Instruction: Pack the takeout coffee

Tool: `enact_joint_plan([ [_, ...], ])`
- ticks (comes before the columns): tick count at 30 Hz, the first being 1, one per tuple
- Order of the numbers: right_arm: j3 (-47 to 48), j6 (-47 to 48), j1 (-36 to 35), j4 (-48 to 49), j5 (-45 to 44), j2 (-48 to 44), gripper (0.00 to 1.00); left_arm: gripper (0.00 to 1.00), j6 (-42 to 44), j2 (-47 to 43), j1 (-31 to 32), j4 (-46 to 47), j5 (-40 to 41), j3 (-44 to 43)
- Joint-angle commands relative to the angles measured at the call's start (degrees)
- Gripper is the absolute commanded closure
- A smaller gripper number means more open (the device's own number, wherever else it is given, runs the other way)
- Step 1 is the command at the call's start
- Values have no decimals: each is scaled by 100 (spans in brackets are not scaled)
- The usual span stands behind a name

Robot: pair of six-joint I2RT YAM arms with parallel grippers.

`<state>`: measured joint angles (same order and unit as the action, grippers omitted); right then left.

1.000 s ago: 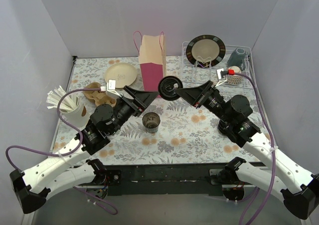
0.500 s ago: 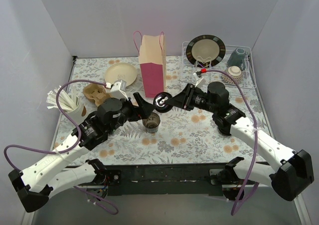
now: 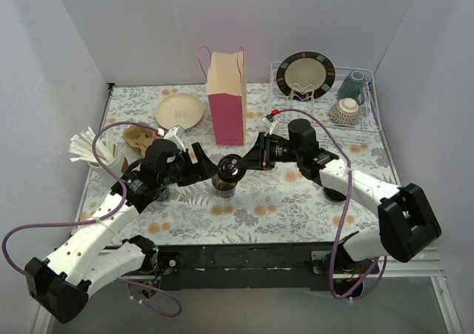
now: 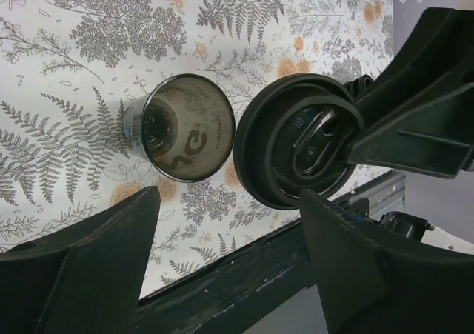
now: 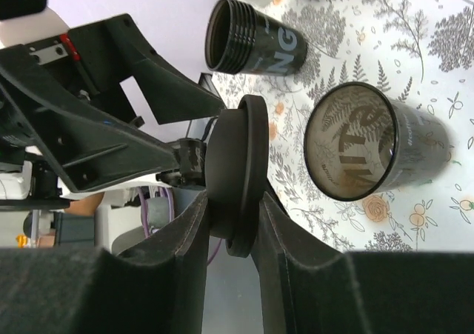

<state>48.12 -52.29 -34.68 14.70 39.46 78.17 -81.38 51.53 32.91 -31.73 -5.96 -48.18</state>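
Right gripper is closed tight on the black lid, pinching it by its edge so that the disc stands on edge rather than flat. Left gripper is spread wide and holds nothing; its two fingers frame both the cup and the lid from the near-left side. Both arms reach in toward the middle of the flowered table, their tips close together.

Largest of the loose things is the paper bag – cream and pink, upright with its handles up, at the far middle of the table, behind the grippers. To its right the wire dish rack holds a dark-rimmed bowl propped on edge, a teal cup and a small patterned bowl. A cream plate lies flat to the left of the bag, and a white cup of pale sticks stands near the left edge.

The black coffee cup stands upright on the table in the middle, in front of the bag and well apart from it, its mouth open. The lid hangs just beside the cup's rim, on the bag side – the right wrist view shows a narrow gap between them, so it is not seated on the cup. A stack of black cups appears beyond, in that same view.
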Motion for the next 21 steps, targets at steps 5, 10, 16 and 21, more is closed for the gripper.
enact_joint_plan([
  [5, 461, 237, -4, 314, 439, 655, 81, 25, 140, 112, -337, -26, -609, 265],
  [10, 628, 237, -57, 341, 536, 980, 82, 27, 176, 208, -469, 26, -582, 493],
  [16, 681, 220, -92, 358, 624, 1262, 81, 29, 132, 244, -513, 105, -494, 617],
  [21, 743, 132, -145, 455, 791, 1499, 81, 30, 123, 261, -531, 44, -362, 705],
])
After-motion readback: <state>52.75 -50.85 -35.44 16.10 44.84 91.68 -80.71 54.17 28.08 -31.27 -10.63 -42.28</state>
